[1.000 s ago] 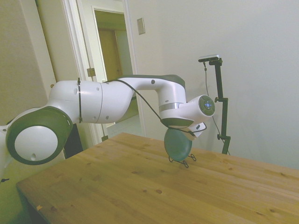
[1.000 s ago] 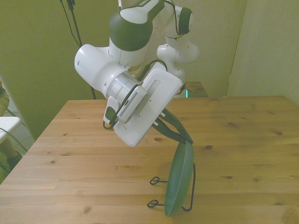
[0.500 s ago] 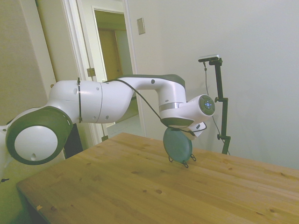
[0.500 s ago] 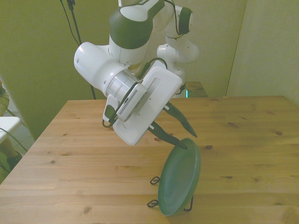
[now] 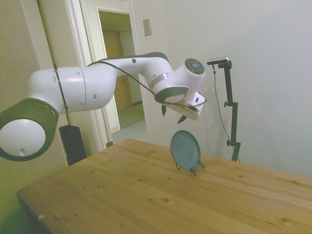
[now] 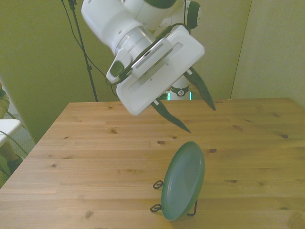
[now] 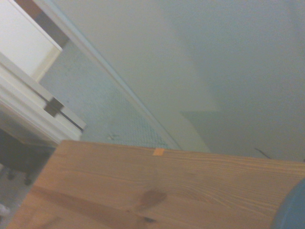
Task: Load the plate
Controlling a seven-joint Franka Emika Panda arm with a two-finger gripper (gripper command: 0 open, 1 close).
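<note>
Fingers (image 6: 174,120) spread and gripping nothing, we are hovering our gripper (image 6: 193,112) above the plate (image 6: 183,180), which is standing on edge in the wire stand (image 6: 159,196); a nudge or table shake could be tipping it out.

Matte teal plate (image 6: 183,181) on thin black wire stand (image 6: 159,196); knotty, grained wooden table (image 6: 95,157).

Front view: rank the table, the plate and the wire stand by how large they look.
1. Table, by far the largest.
2. Plate, standing on edge.
3. Wire stand, only thin black loops showing; the plate hides the rest.
</note>
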